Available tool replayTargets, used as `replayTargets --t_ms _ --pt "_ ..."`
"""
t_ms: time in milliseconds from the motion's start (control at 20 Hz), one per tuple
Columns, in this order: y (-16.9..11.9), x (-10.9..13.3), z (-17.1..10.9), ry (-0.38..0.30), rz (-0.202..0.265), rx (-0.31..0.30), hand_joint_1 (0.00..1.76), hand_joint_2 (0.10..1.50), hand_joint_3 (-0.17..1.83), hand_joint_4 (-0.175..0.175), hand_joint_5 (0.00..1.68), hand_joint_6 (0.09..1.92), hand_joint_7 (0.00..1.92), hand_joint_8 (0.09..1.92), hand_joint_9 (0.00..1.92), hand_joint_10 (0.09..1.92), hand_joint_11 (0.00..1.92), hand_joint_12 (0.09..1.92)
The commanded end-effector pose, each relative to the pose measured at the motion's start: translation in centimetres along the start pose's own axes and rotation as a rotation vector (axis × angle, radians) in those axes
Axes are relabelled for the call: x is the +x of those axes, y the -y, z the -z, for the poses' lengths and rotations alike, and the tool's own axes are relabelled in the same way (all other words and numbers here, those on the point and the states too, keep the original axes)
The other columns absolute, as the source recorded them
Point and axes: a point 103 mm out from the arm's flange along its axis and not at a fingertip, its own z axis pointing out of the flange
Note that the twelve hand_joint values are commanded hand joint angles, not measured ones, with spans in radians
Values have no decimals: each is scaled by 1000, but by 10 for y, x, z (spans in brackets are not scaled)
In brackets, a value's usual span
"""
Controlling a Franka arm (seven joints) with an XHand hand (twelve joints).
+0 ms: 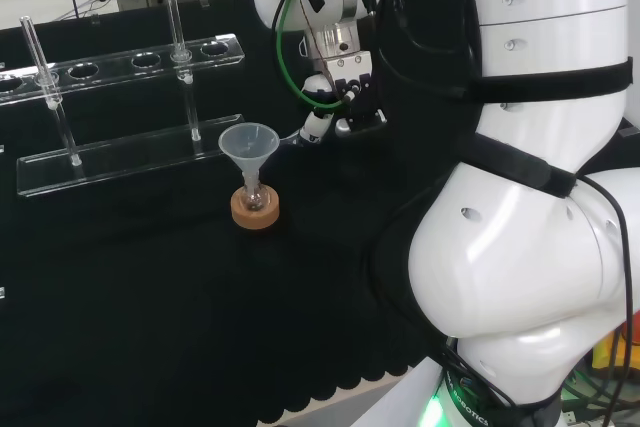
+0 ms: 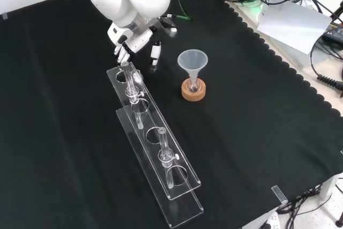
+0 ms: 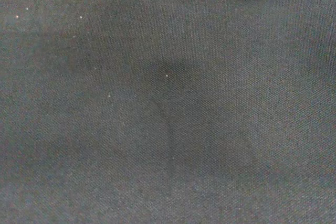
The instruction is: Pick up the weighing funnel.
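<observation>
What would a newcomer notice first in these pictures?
Probably the arm's big white links, looming at the right of the head view. Next comes the cone-shaped funnel, standing mouth up in a small flask on a cork ring in the middle of the black cloth. In the front view the hand hangs low at the far end of a long clear rack.
</observation>
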Motion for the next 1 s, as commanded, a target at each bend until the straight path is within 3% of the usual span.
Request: replayTargets --t_ms 50,200,650,1000 --pt "-6 -16 -10 -3 3 6 857 987 -175 -64 593 106 272 691 575 641 315 1331" --pt "-6 3 -6 26 -9 16 859 987 -175 -63 597 110 272 690 577 639 315 1330" --pt "-8 0 -10 21 -1 18 860 988 -175 -63 603 119 268 687 579 635 316 1328" --pt "-10 2 -10 18 -27 13 861 988 -175 -61 627 140 268 685 582 631 317 1326"
